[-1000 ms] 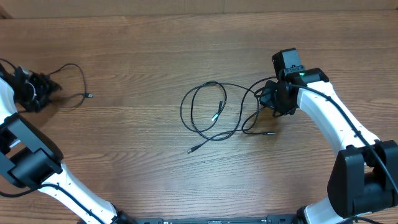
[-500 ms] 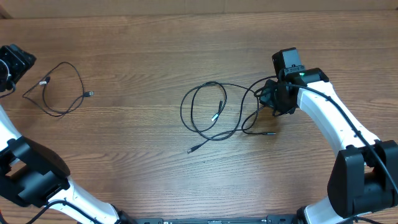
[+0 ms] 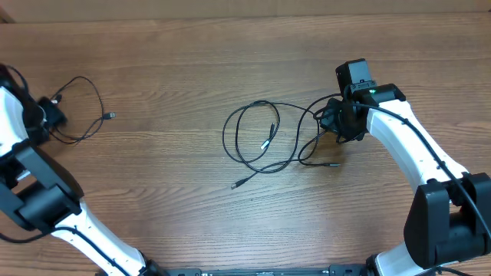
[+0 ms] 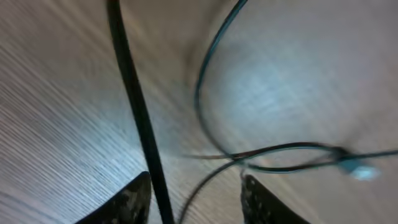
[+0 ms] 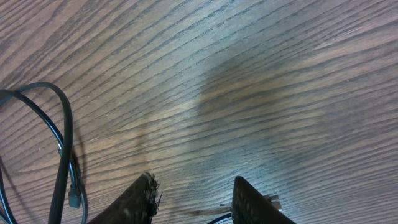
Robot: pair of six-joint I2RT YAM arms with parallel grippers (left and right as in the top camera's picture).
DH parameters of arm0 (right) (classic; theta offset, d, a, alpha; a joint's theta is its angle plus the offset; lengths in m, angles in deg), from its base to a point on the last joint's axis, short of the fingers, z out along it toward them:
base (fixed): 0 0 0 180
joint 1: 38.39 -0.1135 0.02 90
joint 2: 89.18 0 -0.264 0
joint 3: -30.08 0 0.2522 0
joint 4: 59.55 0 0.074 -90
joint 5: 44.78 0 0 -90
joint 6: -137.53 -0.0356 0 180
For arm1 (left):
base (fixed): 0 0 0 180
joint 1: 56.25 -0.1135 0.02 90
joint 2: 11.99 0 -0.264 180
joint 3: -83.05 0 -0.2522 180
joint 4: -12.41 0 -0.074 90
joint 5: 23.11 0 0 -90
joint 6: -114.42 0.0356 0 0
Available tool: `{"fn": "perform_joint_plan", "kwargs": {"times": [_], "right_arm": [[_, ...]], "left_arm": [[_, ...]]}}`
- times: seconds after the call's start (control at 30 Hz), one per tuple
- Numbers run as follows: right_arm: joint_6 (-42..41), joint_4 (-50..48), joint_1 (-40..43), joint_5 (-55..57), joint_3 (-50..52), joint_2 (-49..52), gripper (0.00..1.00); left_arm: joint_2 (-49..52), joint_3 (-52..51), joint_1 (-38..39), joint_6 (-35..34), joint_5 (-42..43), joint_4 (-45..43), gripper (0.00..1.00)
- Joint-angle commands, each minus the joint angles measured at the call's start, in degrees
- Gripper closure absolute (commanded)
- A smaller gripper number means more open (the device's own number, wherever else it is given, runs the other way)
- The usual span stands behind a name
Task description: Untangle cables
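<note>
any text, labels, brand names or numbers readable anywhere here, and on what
None readable: no word, label, brand or number shows on the cables or the table in any view.
The left wrist view is blurred.
A green light on the right arm is the only sign.

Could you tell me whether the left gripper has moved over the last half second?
Yes. The left gripper has come down the image from the upper-left corner, back level with the loose cable's plug.
</note>
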State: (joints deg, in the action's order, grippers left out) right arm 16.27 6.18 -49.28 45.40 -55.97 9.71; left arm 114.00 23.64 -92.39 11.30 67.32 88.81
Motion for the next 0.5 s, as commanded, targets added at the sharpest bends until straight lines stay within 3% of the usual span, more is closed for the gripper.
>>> {"fn": "perform_joint_plan", "kwargs": {"times": [0.0, 0.27, 0.37, 0.47], "right_arm": [[0.31, -0.2, 0.0, -0.33, -0.39, -0.7, 0.6], [0.33, -0.17, 0.0, -0.33, -0.39, -0.7, 0.6], [0.33, -0.17, 0.0, -0.33, -0.39, -0.72, 0.6], [0.33, -0.15, 0.0, -0.33, -0.39, -0.7, 0.61]], "left_arm": [[3.37, -0.79, -1.01, -2.8, -3.82, 2.12, 0.6], [3.52, 0.24, -1.36, -4.13, -4.0, 4.79, 0.62], [3.52, 2.54, -1.42, -6.64, -5.29, 7.02, 0.58], [3.52, 6.25, -1.62, -12.39, -8.02, 10.84, 0.48]]}}
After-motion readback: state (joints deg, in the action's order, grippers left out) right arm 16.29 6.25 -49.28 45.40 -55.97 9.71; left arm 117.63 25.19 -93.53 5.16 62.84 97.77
